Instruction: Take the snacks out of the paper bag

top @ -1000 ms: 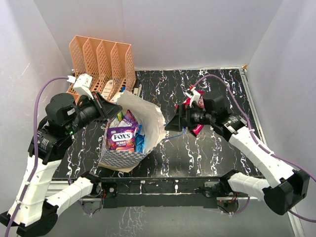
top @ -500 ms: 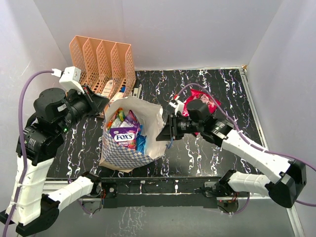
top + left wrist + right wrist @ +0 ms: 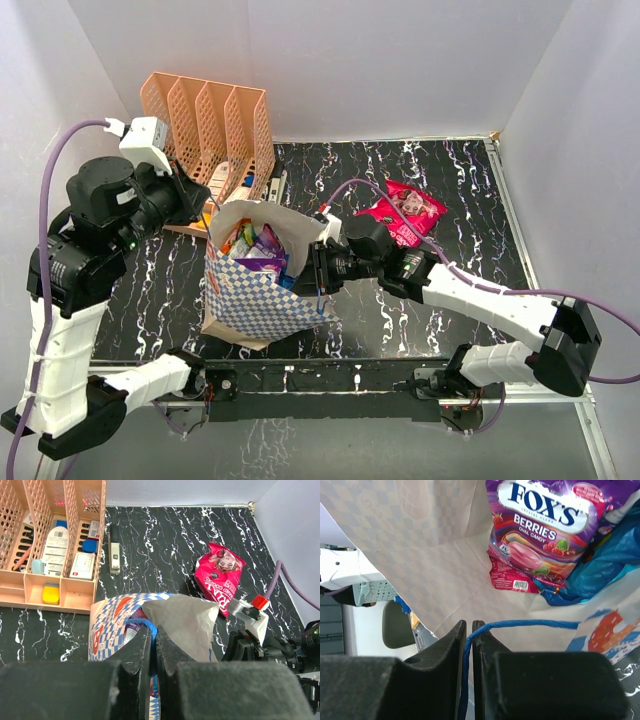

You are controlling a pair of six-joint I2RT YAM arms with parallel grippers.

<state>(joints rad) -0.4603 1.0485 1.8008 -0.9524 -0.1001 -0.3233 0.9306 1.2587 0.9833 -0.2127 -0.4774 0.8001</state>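
The blue-and-white checkered paper bag stands upright at the table's front left with its mouth open. Several snacks fill it, among them a purple FOX'S pouch and a blue pouch against the cream inner wall. My left gripper is shut on the bag's blue cord handle at the left rim. At the right rim my right gripper is shut on the other blue cord handle. One magenta snack pouch lies flat on the table behind the right arm.
A peach slotted file rack holding small bottles and a yellow box stands at the back left, just behind the bag. A black stapler-like item lies beside the rack. White walls close in the black marbled table.
My right gripper left the magenta pouch on the table, swung left to the bag's right rim and shut on the cord handle. The left arm rose, and the bag now stands more upright.
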